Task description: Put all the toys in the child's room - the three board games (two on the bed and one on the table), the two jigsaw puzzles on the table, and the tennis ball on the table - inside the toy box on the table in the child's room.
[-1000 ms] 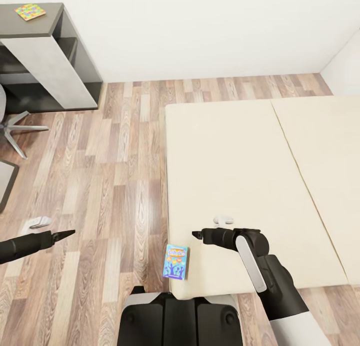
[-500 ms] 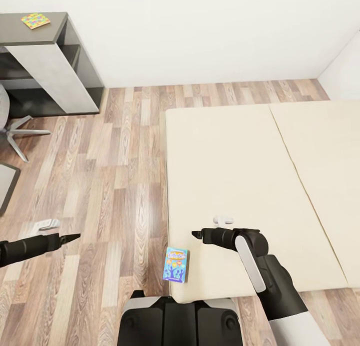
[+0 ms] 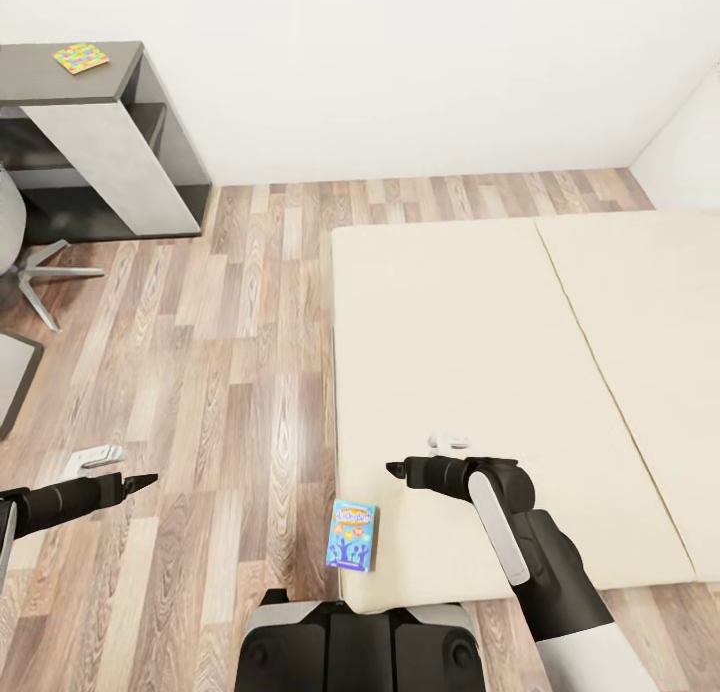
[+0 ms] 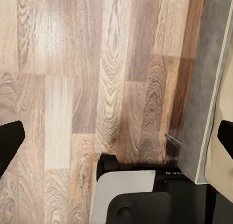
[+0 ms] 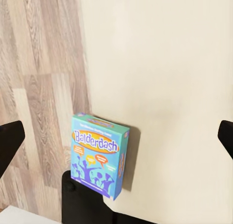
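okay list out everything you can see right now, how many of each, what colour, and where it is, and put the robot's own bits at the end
board game: one, light blue with white lettering, on the bed's near corner by its floor-side edge
bed: one, beige mattress in two sections, right half of the head view
jigsaw puzzle: one, multicoloured, on top of the dark grey cabinet
cabinet: one, dark grey top with a pale front panel, far left against the wall
chair base: one, grey metal legs, left edge near the cabinet
floor: wood planks, between cabinet and bed
wall: white, behind the bed
left gripper: black, over the floor, left of the bed
right gripper: black, over the mattress, beyond the board game
robot base: black and white, bottom centre
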